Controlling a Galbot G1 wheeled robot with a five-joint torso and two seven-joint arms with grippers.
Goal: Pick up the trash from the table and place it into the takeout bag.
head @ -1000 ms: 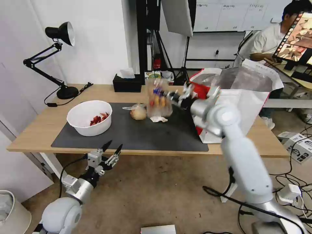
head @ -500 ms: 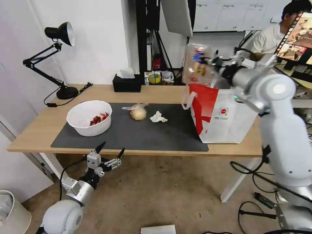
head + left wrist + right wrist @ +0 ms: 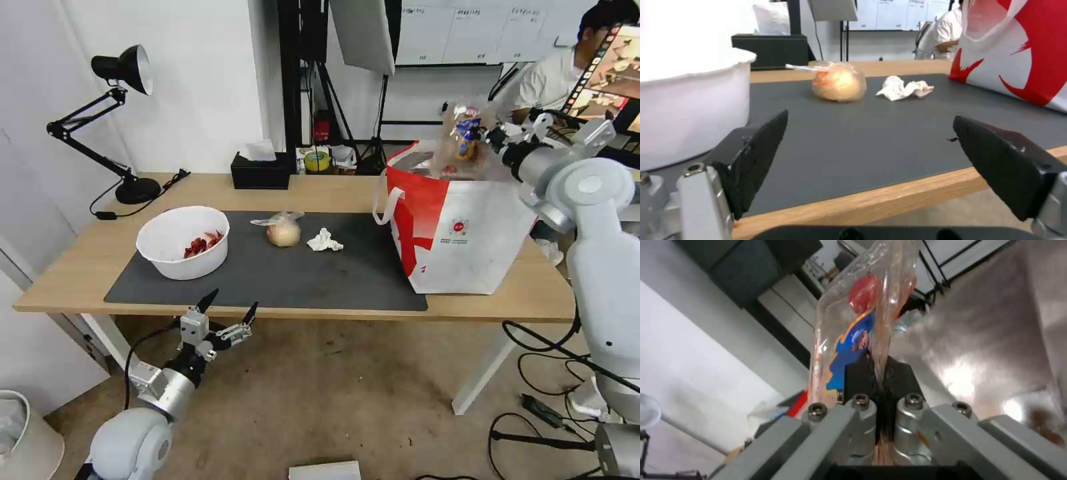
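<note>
Trash-wise: long light-wood table [image 3: 87, 270] with the dark grey mat, then the big white-and-red takeout bag [image 3: 467, 233] at its right end. White round bowl [image 3: 183, 241], bagged beige lump [image 3: 284, 231] and crumpled tissue [image 3: 325, 241] sit on the mat. My right gripper [image 3: 490, 137] pinches the clear plastic snack bag [image 3: 463, 137] over the bag's mouth. My left gripper [image 3: 223, 310] hangs spread wide below the table's front edge.

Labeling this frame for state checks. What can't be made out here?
- Inside of the takeout bag: head view sees mostly its outer wall; right wrist view catches only foil lining.
- Clear snack bag held by the right gripper: label print unreadable, though a round red piece and yellowish-brown food show.
- White bowl in left wrist view: cut off by the edge, inside hidden by its wall.
- Lump in the clear bag: too small to identify.
</note>
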